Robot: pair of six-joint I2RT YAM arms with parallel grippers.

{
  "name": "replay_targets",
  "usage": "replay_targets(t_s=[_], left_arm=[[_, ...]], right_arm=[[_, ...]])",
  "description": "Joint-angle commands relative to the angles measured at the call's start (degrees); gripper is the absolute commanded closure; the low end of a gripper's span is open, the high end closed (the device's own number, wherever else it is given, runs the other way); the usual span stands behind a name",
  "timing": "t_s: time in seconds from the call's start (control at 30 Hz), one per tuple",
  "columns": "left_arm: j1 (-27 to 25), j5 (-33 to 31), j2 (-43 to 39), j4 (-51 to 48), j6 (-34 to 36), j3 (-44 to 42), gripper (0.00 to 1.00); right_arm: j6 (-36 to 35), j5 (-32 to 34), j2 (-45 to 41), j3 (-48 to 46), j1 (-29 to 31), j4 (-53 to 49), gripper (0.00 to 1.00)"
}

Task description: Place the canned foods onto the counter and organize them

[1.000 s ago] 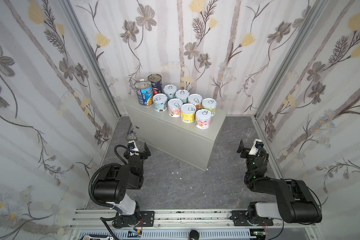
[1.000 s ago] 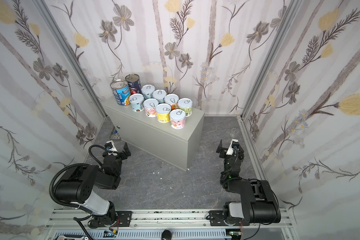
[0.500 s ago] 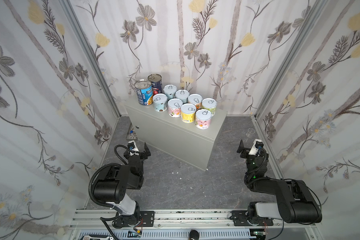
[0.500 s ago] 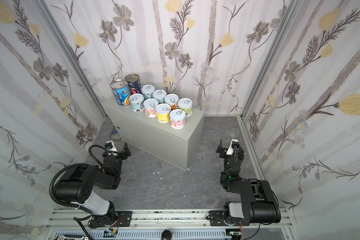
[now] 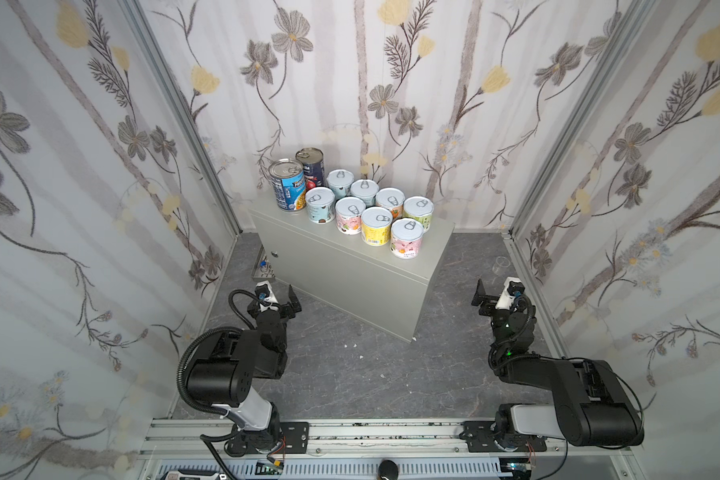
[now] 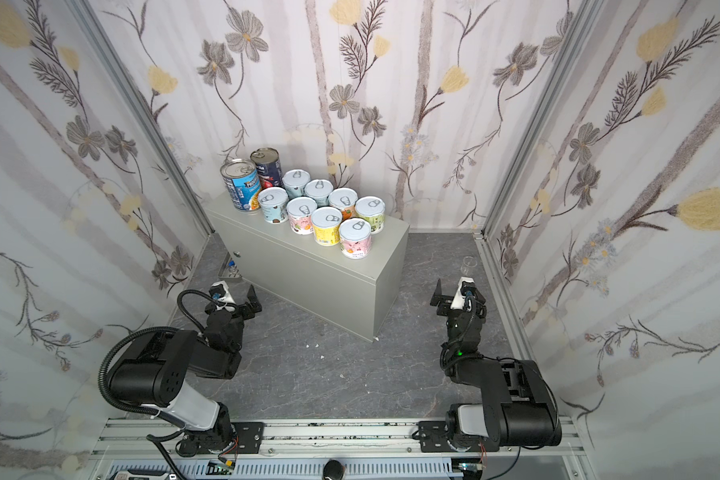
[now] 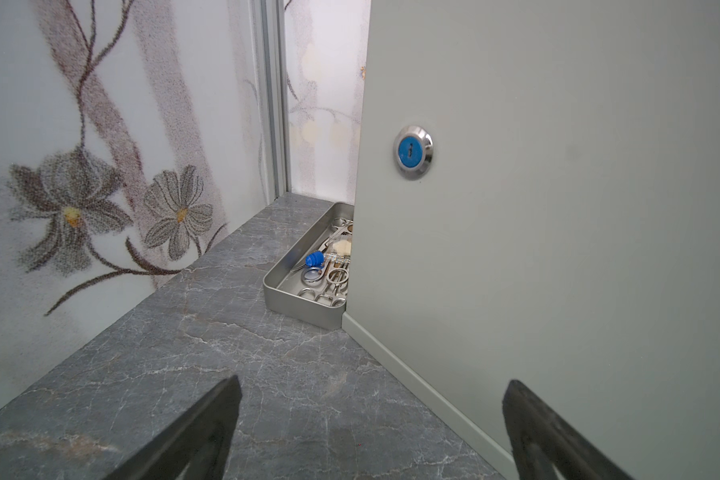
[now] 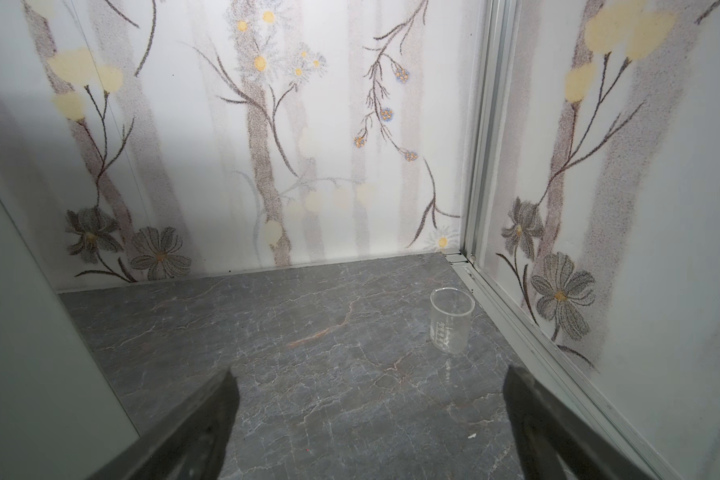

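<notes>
All the canned foods stand upright on the counter (image 5: 432, 246), a light-grey metal box seen in both top views. Two tall cans, blue-labelled (image 5: 287, 187) and navy-red (image 5: 311, 168), stand at its far left end. Several short pastel cans (image 5: 377, 224) with pull-tab lids form two rows beside them (image 6: 327, 223). My left gripper (image 5: 277, 297) hovers low over the floor before the counter's left front corner, open and empty. In the left wrist view the left gripper (image 7: 373, 382) faces the counter's front (image 7: 558, 208) and its lock (image 7: 413, 152). My right gripper (image 5: 500, 296) is open and empty right of the counter (image 8: 17, 332).
A steel tray (image 7: 296, 303) with scissors and a blue-capped tube lies on the floor beside the counter's left end. A clear glass beaker (image 8: 451, 320) stands near the right wall rail. Floral walls enclose the dark marbled floor (image 5: 350, 374) on three sides.
</notes>
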Motion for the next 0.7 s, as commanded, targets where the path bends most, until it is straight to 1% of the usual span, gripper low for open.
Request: replay_targets(t_s=[0.0, 0.67], left_arm=[[-0.5, -0.48, -0.29, 0.58, 0.43, 0.03, 0.0], [-0.47, -0.5, -0.14, 0.79, 0.47, 0.05, 0.0]], right_arm=[[-0.5, -0.65, 0.18, 0.44, 0.11, 0.49, 0.0], [-0.49, -0.75, 0.12, 0.38, 0.04, 0.52, 0.0]])
